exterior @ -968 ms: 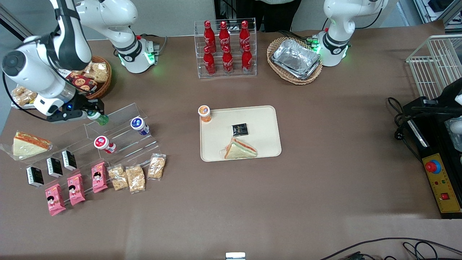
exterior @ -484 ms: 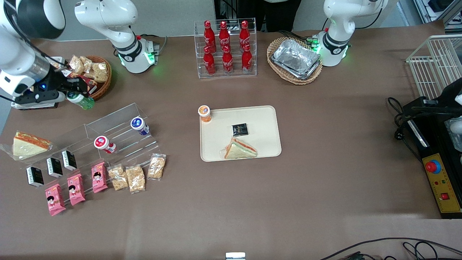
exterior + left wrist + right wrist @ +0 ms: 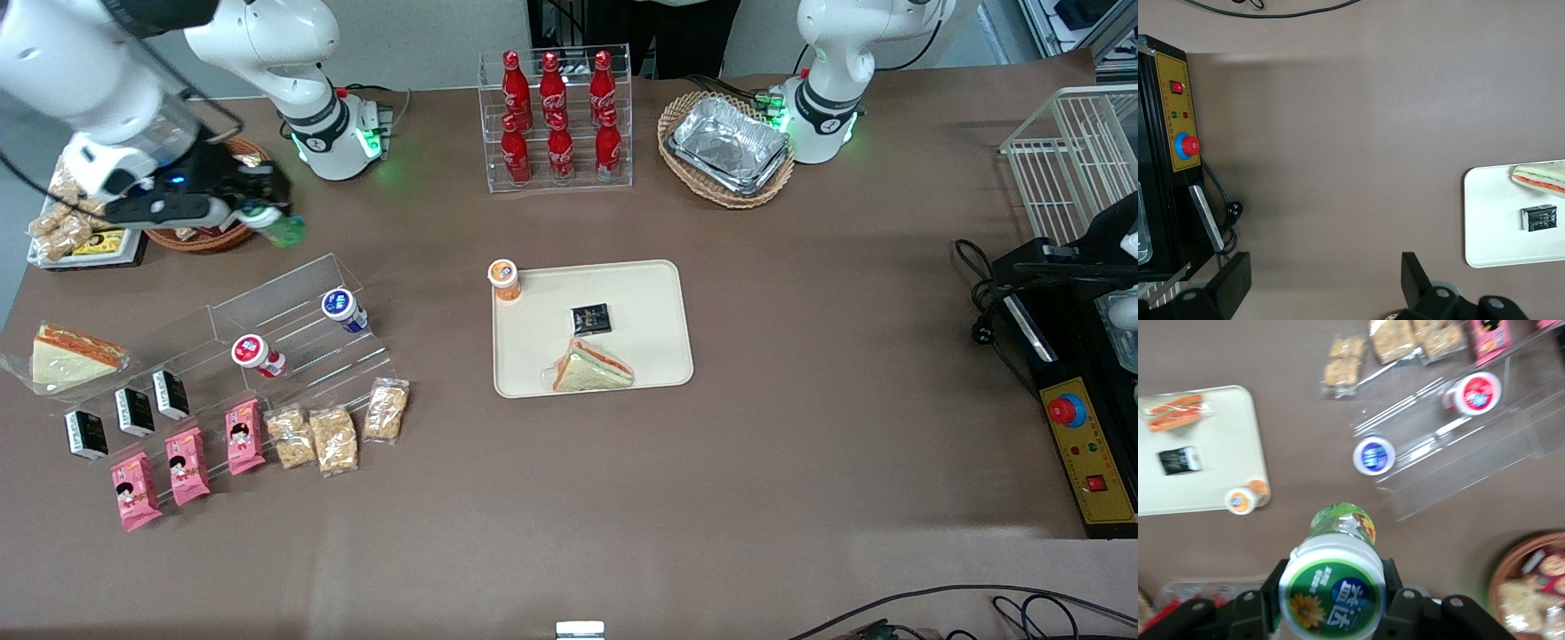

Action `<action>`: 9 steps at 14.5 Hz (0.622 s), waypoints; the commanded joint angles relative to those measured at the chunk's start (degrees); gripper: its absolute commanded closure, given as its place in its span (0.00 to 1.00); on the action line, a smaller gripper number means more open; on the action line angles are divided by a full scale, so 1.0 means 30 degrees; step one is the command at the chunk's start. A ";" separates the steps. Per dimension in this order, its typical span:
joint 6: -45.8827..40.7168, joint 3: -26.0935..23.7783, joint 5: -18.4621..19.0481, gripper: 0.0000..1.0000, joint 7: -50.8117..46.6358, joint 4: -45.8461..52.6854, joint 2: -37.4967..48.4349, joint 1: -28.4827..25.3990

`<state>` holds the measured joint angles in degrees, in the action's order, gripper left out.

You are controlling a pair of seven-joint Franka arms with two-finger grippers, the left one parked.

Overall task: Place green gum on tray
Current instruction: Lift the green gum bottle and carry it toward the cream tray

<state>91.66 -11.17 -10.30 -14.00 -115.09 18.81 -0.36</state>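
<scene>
Gripper (image 3: 253,212) clamped on green gum (image 3: 277,228), aloft near wicker basket (image 3: 203,236) at desk's working-arm end; tray (image 3: 662,293) well apart; risks: bottle slipping mid-carry; knocking orange-lidded bottle (image 3: 504,279) at tray corner.

Bare table between gripper (image 3: 258,212) and tray (image 3: 662,351), orange-lidded bottle (image 3: 504,278) at its corner

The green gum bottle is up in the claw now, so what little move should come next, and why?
Probably a sideways carry toward the tray. The claw is shut on the green gum, held above the table near the wicker snack basket, farther from the front camera than the clear stepped shelf. The tray has bare space beside the orange-lidded bottle.
</scene>
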 commanded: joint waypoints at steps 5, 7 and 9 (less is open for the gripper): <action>0.2924 -0.7927 -0.1196 0.83 -1.1140 0.2271 -0.3919 0.0061; 0.4392 -0.9454 -0.0903 0.83 -1.2993 0.2242 -0.5237 0.0061; 0.5535 -1.0073 -0.0495 0.83 -1.3642 0.2038 -0.6556 0.0003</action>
<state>104.85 -38.74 -12.86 -50.91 -111.16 6.27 -0.87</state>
